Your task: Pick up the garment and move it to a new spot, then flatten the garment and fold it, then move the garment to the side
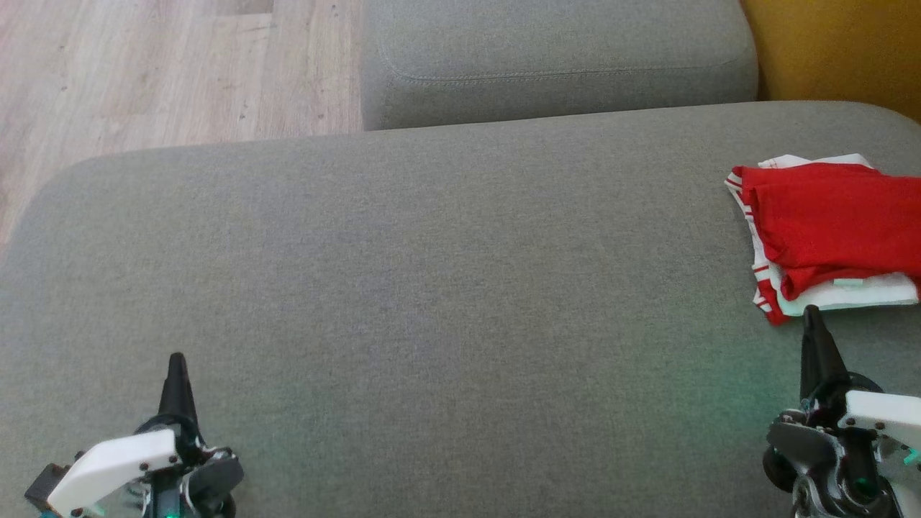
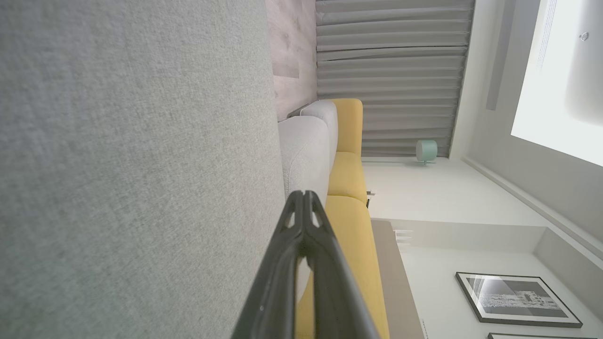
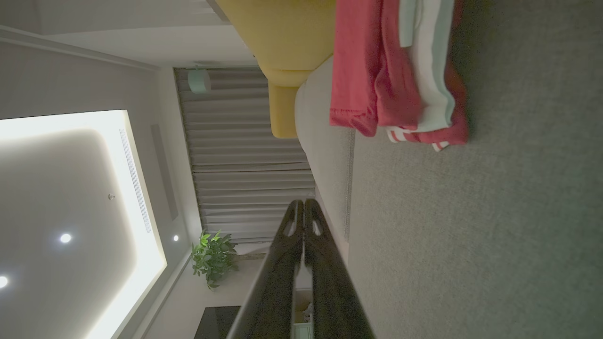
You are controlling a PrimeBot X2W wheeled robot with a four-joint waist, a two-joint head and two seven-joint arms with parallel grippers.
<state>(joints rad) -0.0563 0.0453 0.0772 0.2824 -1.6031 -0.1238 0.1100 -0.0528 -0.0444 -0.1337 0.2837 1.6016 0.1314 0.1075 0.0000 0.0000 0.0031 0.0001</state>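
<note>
A folded red and white garment (image 1: 827, 230) lies at the right edge of the grey sofa seat (image 1: 432, 288); in the right wrist view the garment (image 3: 400, 80) sits ahead at the top. My right gripper (image 1: 811, 316) hovers just short of the garment's near edge, fingers pressed together and empty; its tips (image 3: 304, 203) meet in its own view. My left gripper (image 1: 177, 360) rests low at the left over bare cushion, shut too, with its tips (image 2: 304, 195) touching and nothing between them.
A second grey cushion (image 1: 561, 65) lies beyond the seat. Wooden floor (image 1: 165, 65) is at the far left, and a yellow sofa section (image 1: 835, 50) stands at the far right. A wide stretch of the seat spreads between the two grippers.
</note>
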